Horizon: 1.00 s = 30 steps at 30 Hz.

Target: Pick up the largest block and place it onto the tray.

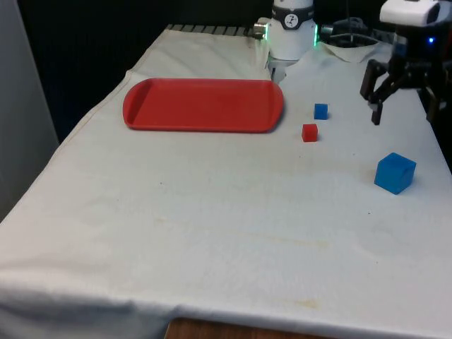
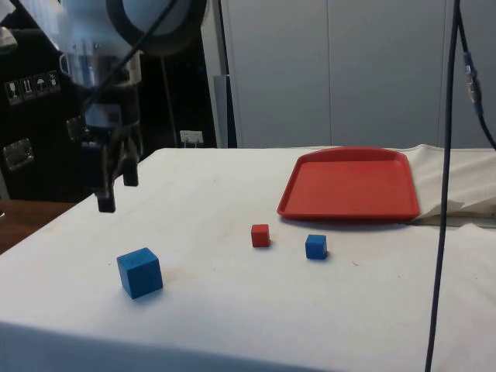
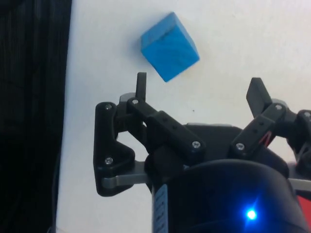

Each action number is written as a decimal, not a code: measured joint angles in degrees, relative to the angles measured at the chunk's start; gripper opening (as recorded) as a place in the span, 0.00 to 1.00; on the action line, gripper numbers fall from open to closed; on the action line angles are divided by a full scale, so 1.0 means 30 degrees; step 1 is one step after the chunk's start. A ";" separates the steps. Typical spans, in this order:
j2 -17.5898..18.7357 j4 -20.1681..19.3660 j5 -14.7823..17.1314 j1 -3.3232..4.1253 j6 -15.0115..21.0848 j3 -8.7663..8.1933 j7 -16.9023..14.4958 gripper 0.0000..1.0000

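End effector hangs open, empty, above large blue block.

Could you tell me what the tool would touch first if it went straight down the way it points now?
Most likely bare white cloth. The open tool hangs above the table, and the large blue block appears to lie just off that line, though depth is uncertain.

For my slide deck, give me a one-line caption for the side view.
Open gripper hovers above the large blue block, with small red and blue blocks near the red tray.
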 measured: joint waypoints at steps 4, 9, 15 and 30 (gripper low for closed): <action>0.0458 -0.0019 0.0000 0.0000 0.0611 0.0153 -0.0325 1.00; 0.1031 -0.0095 0.0057 -0.0019 0.1375 0.0248 -0.1031 1.00; 0.1318 -0.0363 0.0306 -0.0019 0.1948 0.0306 -0.1814 1.00; 0.2655 -0.0573 0.1280 -0.0038 0.3686 0.0439 -0.4565 1.00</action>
